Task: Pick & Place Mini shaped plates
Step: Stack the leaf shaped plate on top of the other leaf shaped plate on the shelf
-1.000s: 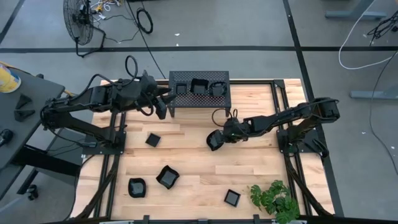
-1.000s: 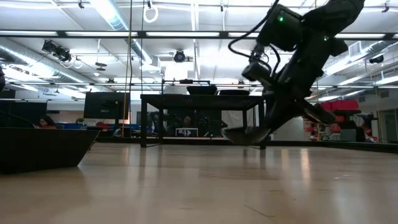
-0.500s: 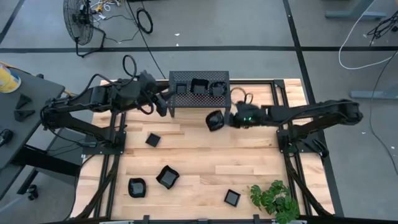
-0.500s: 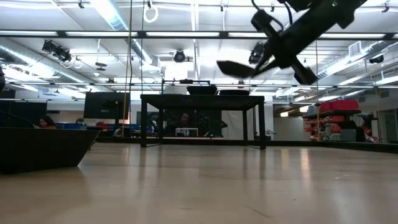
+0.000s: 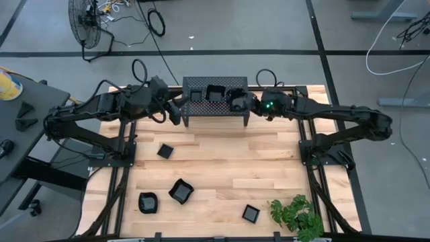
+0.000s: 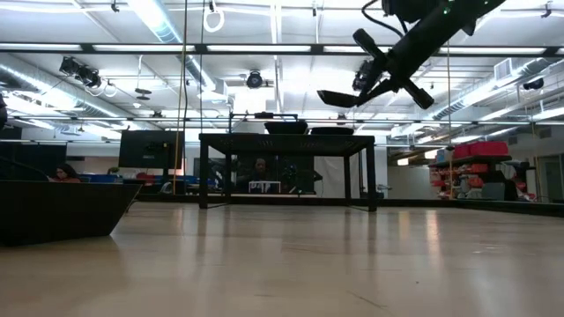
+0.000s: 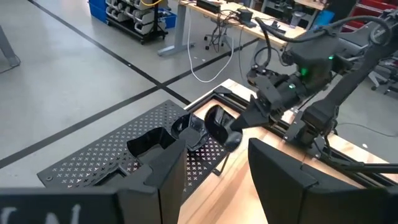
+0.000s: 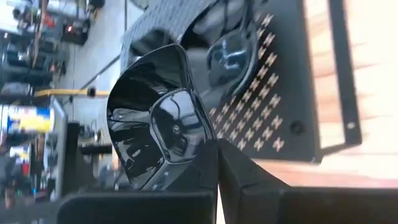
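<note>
Mini shaped plates were split between the counter and the stand. One plate (image 8: 158, 134) hung in the right claw (image 5: 250, 102), whose fingers were pinched tight on its rim, above the right end of the black perforated stand (image 5: 191, 117) and clear of its top in the low view. Three other plates sat on the stand's top, the nearest one (image 5: 236, 97) just beside the held plate. The stand stood at the far edge of the wooden counter (image 5: 215, 175).

The left claw (image 5: 176, 113) waited at the stand's left end, its fingers parted with nothing between them.

Four more plates lay on the near half of the counter, well apart from one another: a small square plate (image 5: 164, 150), a larger plate (image 5: 181, 191), a rounded plate (image 5: 148, 202) by the left edge, and a square plate (image 5: 250, 214) close to the near edge. A green plant (image 5: 295, 215) filled the near right corner. The middle of the counter between stand and scattered plates lay open.

I could not make out any readable writing or brand on the plates, stand or arms.
</note>
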`<action>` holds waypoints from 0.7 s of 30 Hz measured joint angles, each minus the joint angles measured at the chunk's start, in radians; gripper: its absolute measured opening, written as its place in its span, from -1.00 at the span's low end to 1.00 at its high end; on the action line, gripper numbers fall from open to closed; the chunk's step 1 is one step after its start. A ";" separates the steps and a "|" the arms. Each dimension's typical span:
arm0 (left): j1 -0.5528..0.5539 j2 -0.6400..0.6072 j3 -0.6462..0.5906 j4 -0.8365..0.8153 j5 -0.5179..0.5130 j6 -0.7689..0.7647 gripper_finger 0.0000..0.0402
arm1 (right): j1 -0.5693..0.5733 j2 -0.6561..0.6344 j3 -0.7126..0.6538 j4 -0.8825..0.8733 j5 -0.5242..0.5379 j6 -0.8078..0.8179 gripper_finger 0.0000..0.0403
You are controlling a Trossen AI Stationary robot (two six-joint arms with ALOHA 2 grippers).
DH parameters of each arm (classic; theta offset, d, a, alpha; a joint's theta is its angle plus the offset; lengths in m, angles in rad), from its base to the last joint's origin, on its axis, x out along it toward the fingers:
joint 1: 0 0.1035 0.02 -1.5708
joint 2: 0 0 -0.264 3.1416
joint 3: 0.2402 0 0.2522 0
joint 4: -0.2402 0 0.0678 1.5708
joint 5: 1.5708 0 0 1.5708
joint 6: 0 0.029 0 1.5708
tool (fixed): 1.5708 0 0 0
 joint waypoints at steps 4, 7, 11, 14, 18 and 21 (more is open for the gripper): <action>0.000 0.000 0.000 0.000 -0.006 0.000 -0.12 | -0.048 0.001 0.000 0.009 0.000 0.004 -1.00; 0.000 0.000 0.000 0.001 -0.007 -0.001 -0.12 | -0.075 0.001 0.000 0.024 -0.003 0.014 -1.00; 0.000 0.000 0.000 0.001 -0.007 0.000 -0.12 | -0.102 0.001 0.001 0.068 -0.025 0.033 -1.00; 0.000 0.000 0.000 0.001 -0.008 0.006 -0.12 | -0.113 0.000 0.001 0.106 -0.039 0.049 -1.00; 0.000 0.000 0.000 0.001 -0.023 0.008 -0.12 | -0.117 0.000 0.002 0.100 -0.043 0.063 -1.00; 0.000 0.000 0.000 0.001 -0.027 0.008 -0.12 | -0.119 0.000 0.002 0.103 -0.044 0.078 -1.00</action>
